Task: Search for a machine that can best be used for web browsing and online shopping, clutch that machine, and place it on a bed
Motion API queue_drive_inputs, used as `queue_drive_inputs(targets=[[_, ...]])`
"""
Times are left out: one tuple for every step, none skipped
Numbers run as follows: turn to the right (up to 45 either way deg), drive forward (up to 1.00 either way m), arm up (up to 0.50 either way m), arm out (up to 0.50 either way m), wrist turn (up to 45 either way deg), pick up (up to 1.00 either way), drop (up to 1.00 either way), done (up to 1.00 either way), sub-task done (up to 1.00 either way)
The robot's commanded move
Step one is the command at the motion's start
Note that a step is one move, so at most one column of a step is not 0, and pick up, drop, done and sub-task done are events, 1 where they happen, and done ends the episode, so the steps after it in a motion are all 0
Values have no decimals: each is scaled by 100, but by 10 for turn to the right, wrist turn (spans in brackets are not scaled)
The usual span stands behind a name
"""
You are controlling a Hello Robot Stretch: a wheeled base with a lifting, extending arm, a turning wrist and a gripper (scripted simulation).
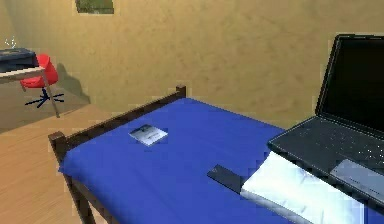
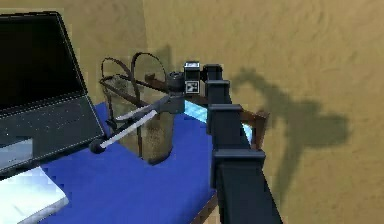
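Black laptop [image 1: 345, 110]: open on the blue bed [image 1: 170, 165], at the frame's right edge, beside a white pillow [image 1: 300, 190].
Handling: likely rigid, fairly heavy, smooth; hinge and screen fragile. Best gripped by the base edge.
State of jaws: cannot tell.

1. No word, number or brand name can be read in either view.
2. Two small white squares with black marks [image 2: 192, 68], at the far end of the dark square arm bar [image 2: 240, 160], carry block patterns rather than letters or digits.
3. A small flat grey-and-white item [image 1: 148, 134] lying on the blue-covered bed [image 1: 200, 150] has darker patches on its face, too small to read.
4. The open black laptop [image 1: 355, 90] shows a dark screen, and its keys bear no legible characters.
5. A greenish wall picture [image 1: 95, 5], cut by the forward view's top edge, shows no legible caption.
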Motion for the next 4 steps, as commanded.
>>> queue_drive_inputs(targets=[[0, 0, 0, 0, 0, 0, 100, 0, 0], [0, 0, 2, 0, 0, 0, 0, 0, 0], [0, 0, 0, -8, 0, 0, 0, 0, 0], [0, 0, 0, 0, 0, 0, 0, 100, 0]])
